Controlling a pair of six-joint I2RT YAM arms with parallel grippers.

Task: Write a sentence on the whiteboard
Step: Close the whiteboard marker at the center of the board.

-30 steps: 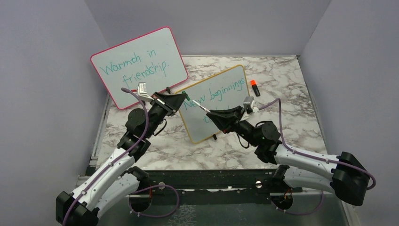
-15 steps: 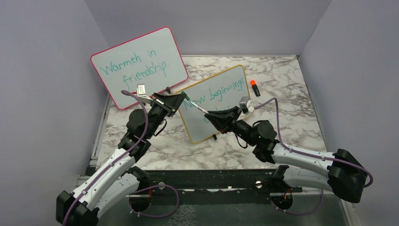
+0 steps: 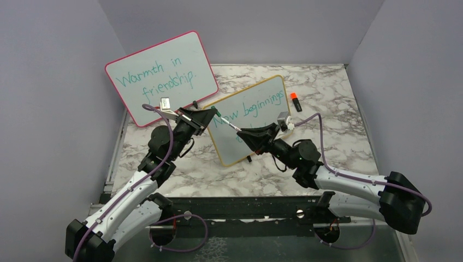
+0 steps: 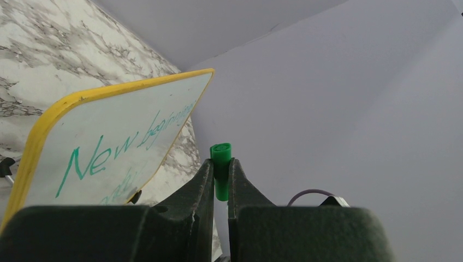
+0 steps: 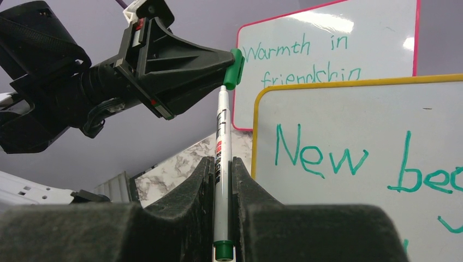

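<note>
The yellow-framed whiteboard [image 3: 256, 112] stands tilted at the table's middle. The teal sentence [image 3: 255, 106] on it reads "New beginnings", with its lower line mostly hidden behind my right arm. My left gripper [image 3: 214, 114] is shut on a green marker cap [image 4: 220, 153], held up in front of the board's upper left corner. My right gripper [image 3: 244, 132] is shut on a white marker [image 5: 221, 136]. The marker points up at the cap [image 5: 235, 68], its upper end meeting the cap's mouth, so the tip is hidden. In the right wrist view "New" [image 5: 319, 154] shows on the whiteboard [image 5: 355, 109].
A larger pink-framed board [image 3: 161, 76] reading "Warmth in friendship" leans at the back left, behind my left gripper. An orange-capped black marker [image 3: 295, 101] lies on the marble table [image 3: 338, 136] right of the yellow board. Lilac walls close in on three sides.
My right arm has shifted slightly left, bringing the marker closer to the cap in my left gripper. The left arm and both boards have stayed put.
</note>
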